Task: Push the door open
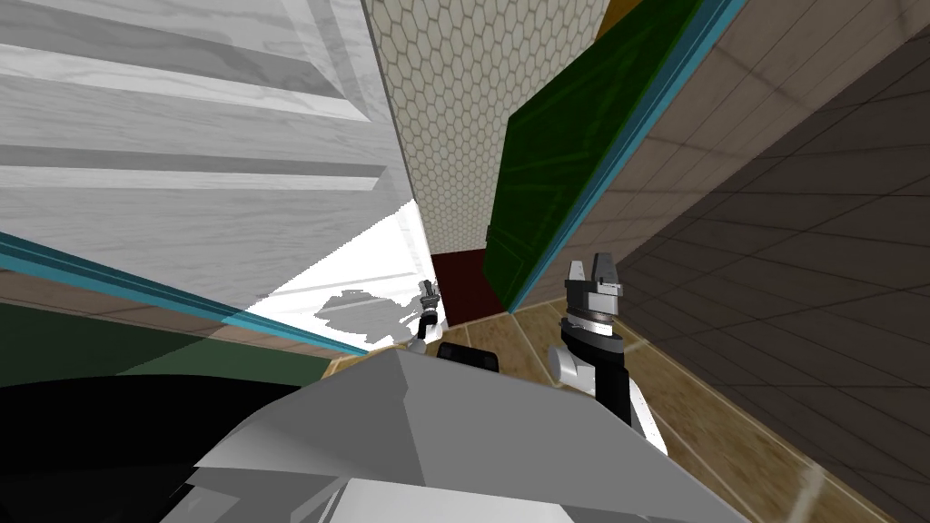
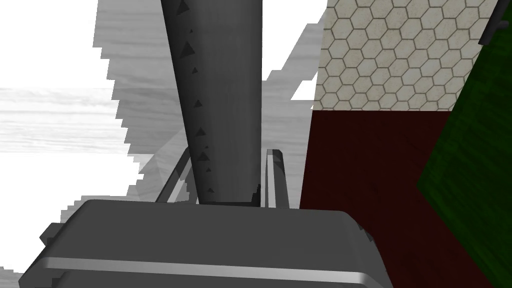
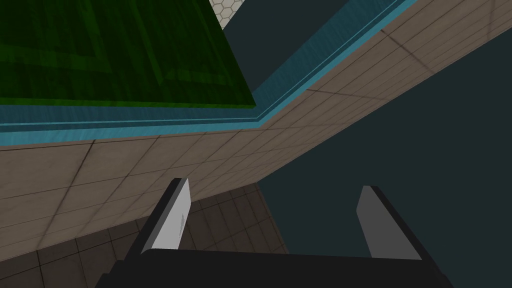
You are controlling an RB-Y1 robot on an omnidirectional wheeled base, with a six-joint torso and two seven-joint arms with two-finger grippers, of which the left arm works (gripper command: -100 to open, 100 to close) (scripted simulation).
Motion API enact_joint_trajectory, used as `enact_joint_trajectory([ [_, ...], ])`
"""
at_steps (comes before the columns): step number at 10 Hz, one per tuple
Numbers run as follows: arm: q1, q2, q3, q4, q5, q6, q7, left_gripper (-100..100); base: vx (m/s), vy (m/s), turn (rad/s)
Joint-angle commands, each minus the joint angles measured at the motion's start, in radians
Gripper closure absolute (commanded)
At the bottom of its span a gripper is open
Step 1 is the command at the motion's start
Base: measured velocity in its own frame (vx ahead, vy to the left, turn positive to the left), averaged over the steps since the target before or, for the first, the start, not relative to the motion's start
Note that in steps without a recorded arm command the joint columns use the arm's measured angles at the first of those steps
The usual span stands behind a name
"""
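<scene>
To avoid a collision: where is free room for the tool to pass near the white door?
Free: the gap between the white door and the green door, over the dark red surface; also the tan tiled floor beside the open right tool. Crowded: the left tool grips a dark bar at the white door.

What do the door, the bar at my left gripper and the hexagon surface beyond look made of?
Door: white-grey wood, matt, grain visible along its panels. Bar: dark grey, smooth, faintly sheened, perhaps metal. Hexagon surface: off-white matt tile, darker joints; ceramic or stone, unclear.
</scene>
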Motion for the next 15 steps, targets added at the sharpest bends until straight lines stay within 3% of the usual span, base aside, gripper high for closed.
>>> enact_joint_trajectory([
  [1, 0.003, 0.001, 0.001, 0.000, 0.000, -0.003, -0.001, 100, 0.000, 0.000, 0.000],
  [3, 0.003, 0.001, 0.001, 0.000, 0.000, -0.003, -0.001, 100, 0.000, 0.000, 0.000],
  [4, 0.001, 0.014, 0.010, -0.002, 0.000, 0.000, -0.002, 100, 0.124, -0.001, 0.047],
  [10, 0.005, 0.048, 0.048, -0.008, 0.003, -0.002, -0.008, 100, 0.182, 0.013, 0.066],
  [13, 0.005, 0.048, 0.048, -0.008, 0.003, -0.002, -0.008, 100, 0.058, 0.002, 0.010],
  [15, 0.007, 0.057, 0.066, -0.012, 0.004, -0.003, -0.010, 100, 0.132, 0.005, 0.088],
])
